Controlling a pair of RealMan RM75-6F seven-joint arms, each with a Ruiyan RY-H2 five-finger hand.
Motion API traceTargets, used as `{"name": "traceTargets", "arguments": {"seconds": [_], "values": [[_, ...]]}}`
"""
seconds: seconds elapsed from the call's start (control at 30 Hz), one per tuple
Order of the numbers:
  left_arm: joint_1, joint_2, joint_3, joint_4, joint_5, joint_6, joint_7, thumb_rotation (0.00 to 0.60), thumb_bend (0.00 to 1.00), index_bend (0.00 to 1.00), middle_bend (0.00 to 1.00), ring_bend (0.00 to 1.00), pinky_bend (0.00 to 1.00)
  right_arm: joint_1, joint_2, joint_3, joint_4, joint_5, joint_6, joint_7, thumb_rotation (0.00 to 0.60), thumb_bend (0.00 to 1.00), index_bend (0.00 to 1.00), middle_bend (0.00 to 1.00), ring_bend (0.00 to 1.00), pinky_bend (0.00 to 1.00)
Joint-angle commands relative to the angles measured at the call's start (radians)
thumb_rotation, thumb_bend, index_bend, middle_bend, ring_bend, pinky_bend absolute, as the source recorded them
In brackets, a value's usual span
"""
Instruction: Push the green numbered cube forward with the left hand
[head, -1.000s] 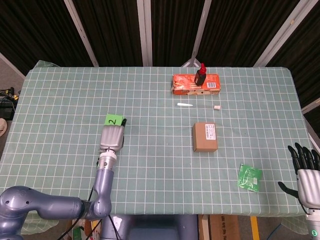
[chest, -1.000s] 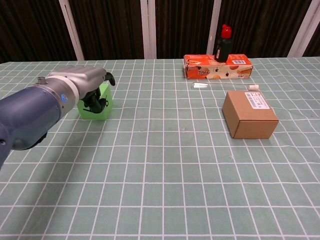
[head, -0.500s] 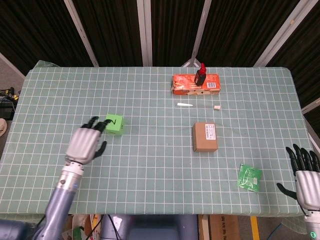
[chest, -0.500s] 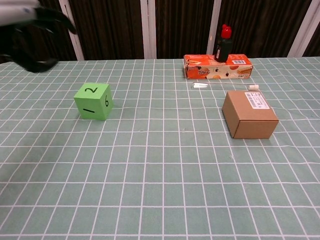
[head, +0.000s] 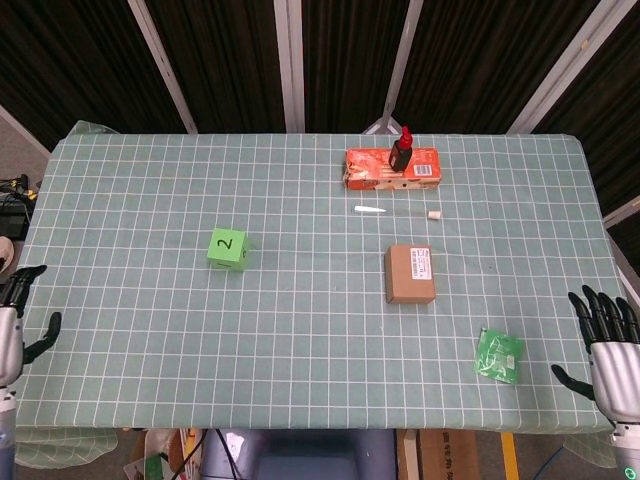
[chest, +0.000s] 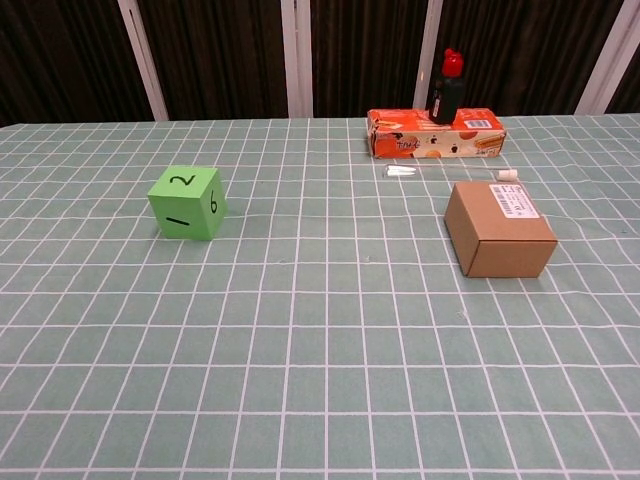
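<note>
Silver-grey hands (head: 615, 360), black fingers (head: 597, 310).

Left hand (head: 8, 330) is half chopped off by the head view's edge, so only some fingers (head: 24, 280) show. Right hand (head: 612, 350) is cut at the wrist by the bottom corner. Chest view catches neither hand. Print on the brown box (chest: 498, 228) label is too tiny to read.

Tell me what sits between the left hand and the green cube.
Nothing: in the head view, only bare checked tablecloth separates the left hand, at the table's near left edge, from the green cube. The chest view shows no hand.
</note>
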Motion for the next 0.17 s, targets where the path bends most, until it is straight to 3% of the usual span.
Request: {"name": "traceTargets", "arguments": {"seconds": [0.03, 0.17], "values": [[0.076, -0.024, 0.020, 0.085, 0.081, 0.050, -0.088, 0.600, 0.46, 0.21, 0.20, 0.03, 0.24, 0.001, 0.001, -0.001, 0.012, -0.018, 0.009, 0.019, 0.600, 0.05, 0.07, 0.00, 0.00, 0.00], [0.106, -0.014, 0.002, 0.105, 0.095, 0.049, -0.122, 0.600, 0.46, 0.21, 0.20, 0.03, 0.24, 0.010, -0.003, -0.006, 0.017, -0.021, -0.009, 0.017, 0.600, 0.04, 0.07, 0.00, 0.00, 0.00]]}}
